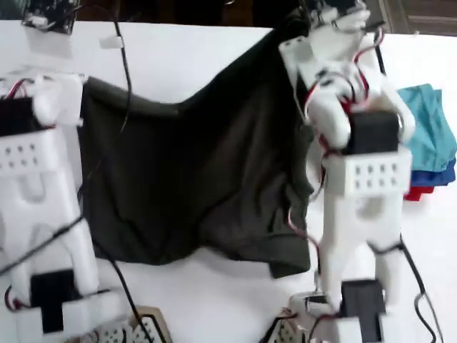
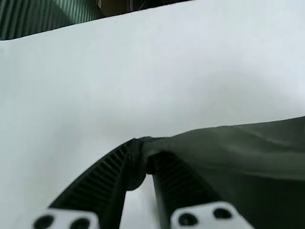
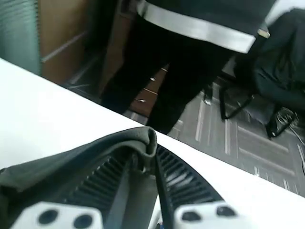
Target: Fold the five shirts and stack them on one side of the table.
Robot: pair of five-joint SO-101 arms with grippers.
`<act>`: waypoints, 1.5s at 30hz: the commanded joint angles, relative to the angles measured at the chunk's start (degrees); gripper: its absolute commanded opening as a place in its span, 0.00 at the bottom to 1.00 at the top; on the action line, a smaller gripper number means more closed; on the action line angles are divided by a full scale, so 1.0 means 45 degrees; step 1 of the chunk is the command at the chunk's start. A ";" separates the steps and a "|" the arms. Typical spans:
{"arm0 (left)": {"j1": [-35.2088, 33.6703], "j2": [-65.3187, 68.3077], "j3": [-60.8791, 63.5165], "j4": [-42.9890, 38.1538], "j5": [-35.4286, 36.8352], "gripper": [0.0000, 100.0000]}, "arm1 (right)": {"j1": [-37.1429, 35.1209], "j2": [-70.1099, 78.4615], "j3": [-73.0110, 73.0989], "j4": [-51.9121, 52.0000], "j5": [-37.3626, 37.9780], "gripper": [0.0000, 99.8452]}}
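Note:
A dark olive shirt (image 1: pixel 200 179) is spread across the middle of the white table (image 1: pixel 214 50), its far edge lifted at both corners. My left gripper (image 2: pixel 140 167) is shut on the shirt's (image 2: pixel 228 152) left far corner, just above the table. My right gripper (image 3: pixel 145 160) is shut on the shirt's (image 3: pixel 71 162) right far corner, raised near the table's far edge. In the high view the left arm (image 1: pixel 43 179) stands at the left and the right arm (image 1: pixel 357 157) at the right.
Folded shirts, teal over blue over red (image 1: pixel 432 139), are stacked at the table's right side. Cables (image 1: pixel 121 64) cross the shirt's left part. A small board (image 1: pixel 50 18) sits at the far left corner. A person's dark legs (image 3: pixel 190 62) stand beyond the far edge.

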 commanded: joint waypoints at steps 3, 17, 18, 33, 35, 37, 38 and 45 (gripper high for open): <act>-0.0156 0.2149 -0.3233 -0.0430 -0.0078 0.03 | 0.0869 0.1514 -0.0078 -0.2100 0.0586 0.02; -0.0449 0.7873 -1.0735 0.0410 -0.0449 0.03 | 0.0869 0.4112 -0.2110 -0.4952 0.0996 0.02; -0.0449 0.8068 -1.1145 0.0430 -0.0449 0.03 | 0.0889 0.4425 -0.2598 -0.4933 0.0996 0.02; -0.0449 1.1800 -1.2083 0.0313 -0.0508 0.03 | 0.0498 0.9309 -0.5040 -0.3096 0.0977 0.02; -0.0449 1.2425 -1.2083 0.0313 -0.0508 0.03 | 0.0440 0.9856 -0.5040 -0.2706 0.0977 0.02; -0.0449 1.2991 -1.2103 0.0313 -0.0508 0.03 | 0.0420 1.0422 -0.5040 -0.2315 0.0977 0.02; -0.0449 1.3265 -1.2103 0.0313 -0.0508 0.03 | 0.0400 1.0716 -0.5040 -0.2217 0.0977 0.02; -0.0449 1.4613 -1.2103 0.0410 -0.0508 0.03 | 0.0361 1.2044 -0.5060 -0.1866 0.0977 0.02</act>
